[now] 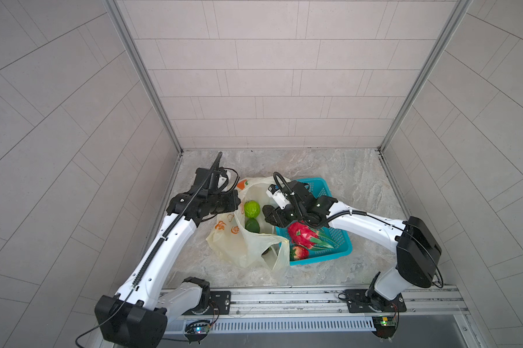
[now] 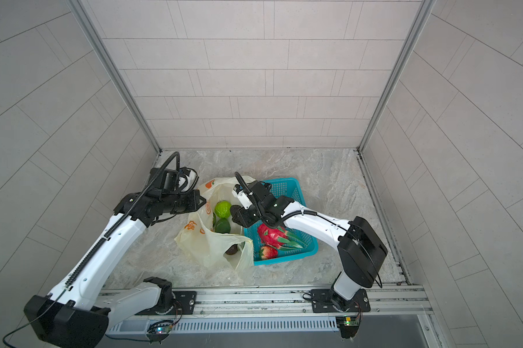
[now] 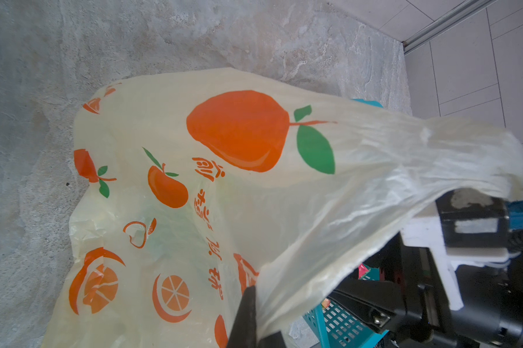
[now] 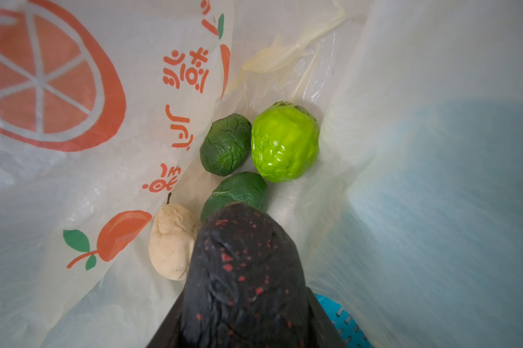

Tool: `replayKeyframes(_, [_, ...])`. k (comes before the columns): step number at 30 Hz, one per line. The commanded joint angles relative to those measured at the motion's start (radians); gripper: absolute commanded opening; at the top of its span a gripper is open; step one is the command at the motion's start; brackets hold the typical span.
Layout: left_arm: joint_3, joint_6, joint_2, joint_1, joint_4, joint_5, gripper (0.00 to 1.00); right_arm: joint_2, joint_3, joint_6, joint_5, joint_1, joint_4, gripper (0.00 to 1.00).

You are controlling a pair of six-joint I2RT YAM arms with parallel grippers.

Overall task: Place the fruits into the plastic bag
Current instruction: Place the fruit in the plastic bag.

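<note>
The plastic bag (image 1: 239, 244) lies open on the stone floor, cream-yellow with orange prints. My left gripper (image 3: 258, 325) is shut on its edge, holding the mouth up. Inside the bag lie a bumpy lime-green fruit (image 4: 284, 143), two dark green fruits (image 4: 225, 144) (image 4: 239, 188) and a beige pear (image 4: 171, 241). My right gripper (image 1: 270, 215) hangs over the bag's mouth, shut on a dark purple fruit (image 4: 242, 271) with red specks. The fruit hides most of its fingers. A pink-red dragon fruit (image 1: 304, 235) and a red-and-yellow fruit lie in the basket.
A teal perforated basket (image 1: 341, 250) stands against the bag's right side, under my right forearm. Tiled walls close in the floor on three sides. A metal rail (image 1: 284, 296) with both arm bases runs along the front edge. A dark shape (image 2: 231, 249) shows through the bag's near side.
</note>
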Motion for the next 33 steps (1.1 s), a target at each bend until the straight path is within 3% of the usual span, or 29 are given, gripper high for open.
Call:
replayKeyframes(1, [0.004, 0.015, -0.020, -0.002, -0.019, -0.009, 0.00, 0.002, 0.033, 0.012, 0.004, 0.003, 0.020, 0.21])
replayKeyframes(9, [0.017, -0.004, -0.009, -0.001, -0.001, 0.005, 0.00, 0.140, 0.182, 0.007, -0.021, 0.040, -0.003, 0.27])
replayKeyframes(14, [0.021, -0.017, -0.006, -0.002, 0.016, -0.013, 0.00, 0.191, 0.271, 0.026, -0.052, 0.067, -0.011, 0.67])
replayKeyframes(18, [0.029, -0.027, 0.004, -0.002, 0.017, -0.032, 0.00, 0.158, 0.248, 0.035, -0.038, 0.059, 0.007, 0.80])
replayKeyframes(24, [0.026, -0.054, 0.007, -0.001, 0.041, -0.061, 0.00, 0.001, 0.151, 0.002, -0.039, 0.031, 0.012, 0.80])
replayKeyframes(33, [0.010, -0.076, 0.022, -0.001, 0.069, -0.075, 0.00, -0.458, -0.091, 0.005, 0.036, -0.095, -0.038, 0.80])
